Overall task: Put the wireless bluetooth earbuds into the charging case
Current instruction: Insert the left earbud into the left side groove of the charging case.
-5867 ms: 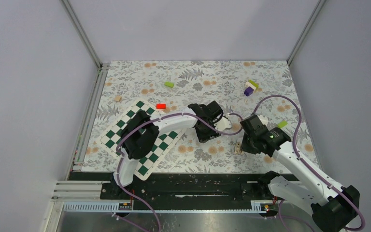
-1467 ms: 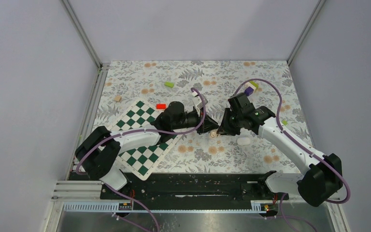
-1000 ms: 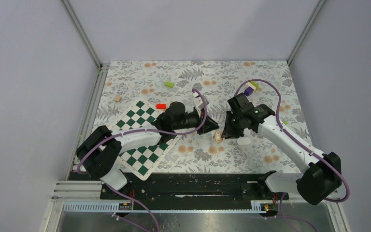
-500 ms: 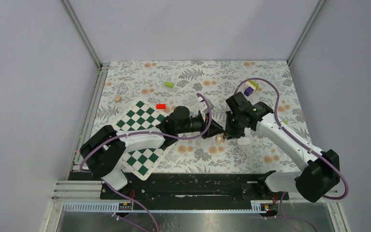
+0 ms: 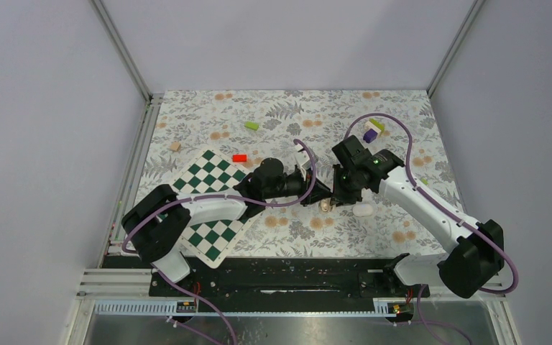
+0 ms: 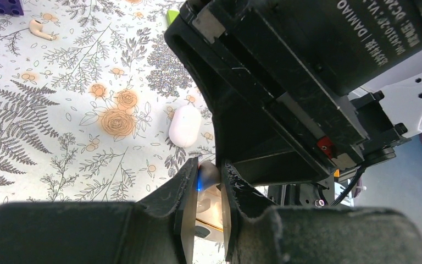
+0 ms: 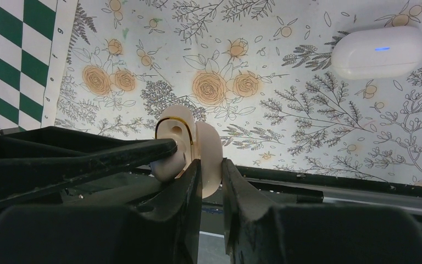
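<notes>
- Right wrist view: the right gripper (image 7: pixel 210 168) clamps one half of the open charging case (image 7: pixel 209 144), near the white capsule (image 7: pixel 376 52).
- The left gripper (image 6: pixel 209 170) appears to pinch an earbud.
- Advice: keep both holds steady and avoid twisting the case.

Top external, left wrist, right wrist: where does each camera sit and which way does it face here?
Top external: high behind the bases, looking down on the floral table; both arms show whole.
Left wrist: on the left arm, looking along the left gripper, shut on an earbud; the right arm fills the right.
Right wrist: looking down past the right gripper, gripping the charging case.
Shared: both wrist views catch the closed white pod.
</notes>
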Controlling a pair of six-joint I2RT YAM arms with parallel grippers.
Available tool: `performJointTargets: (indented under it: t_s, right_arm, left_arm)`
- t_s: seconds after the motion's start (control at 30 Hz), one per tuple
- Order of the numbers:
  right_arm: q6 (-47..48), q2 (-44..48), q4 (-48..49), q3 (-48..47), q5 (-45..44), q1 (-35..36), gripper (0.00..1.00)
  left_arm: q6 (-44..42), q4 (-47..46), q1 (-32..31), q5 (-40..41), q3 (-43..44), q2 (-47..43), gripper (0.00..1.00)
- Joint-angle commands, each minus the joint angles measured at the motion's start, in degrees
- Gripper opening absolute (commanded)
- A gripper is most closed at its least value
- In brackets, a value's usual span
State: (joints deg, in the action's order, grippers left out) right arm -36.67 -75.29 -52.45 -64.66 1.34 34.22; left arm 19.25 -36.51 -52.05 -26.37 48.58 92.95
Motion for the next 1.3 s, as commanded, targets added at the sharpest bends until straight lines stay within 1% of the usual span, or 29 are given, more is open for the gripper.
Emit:
performJointTargets:
  t_s: [0.0,0.53,0.77,0.9,1.0,1.07,1.17,1.27]
  right_arm:
    - [0.4,0.4,-1.4,-2.4,-1.1,0.6,0.00]
    - [0.2,0.5,-0.4,-3.2,0.5,0.8,0.00]
    - [-1.4,1.1,1.4,-2.1,0.2,0.8,0.00]
    - [-1.5,0.9,2.3,-1.9,1.6,0.7,0.00]
    - [-1.2,1.0,2.5,-1.7,2.0,0.7,0.00]
    - [-0.7,1.2,2.5,-1.6,2.5,0.7,0.00]
    - [0.6,1.7,2.7,-1.1,2.9,0.8,0.00]
    - [2.4,2.2,2.7,0.0,2.5,0.8,0.00]
  left_arm:
    - [-1.7,-1.6,-0.2,0.5,0.9,0.7,0.00]
    - [-3.2,-1.2,-1.0,1.1,0.3,1.7,0.00]
    - [-2.3,-0.2,-1.5,6.4,0.2,1.2,0.00]
    - [-2.2,-2.2,-1.6,7.0,-1.2,0.4,0.00]
    - [-2.8,-3.3,-1.6,5.5,-1.7,0.0,0.00]
    - [-4.6,-2.4,-1.6,3.2,-1.3,0.0,0.00]
    - [-6.7,0.7,-1.1,-1.7,0.4,0.1,0.00]
    - [-7.0,2.4,-0.1,-6.1,1.7,-0.1,0.00]
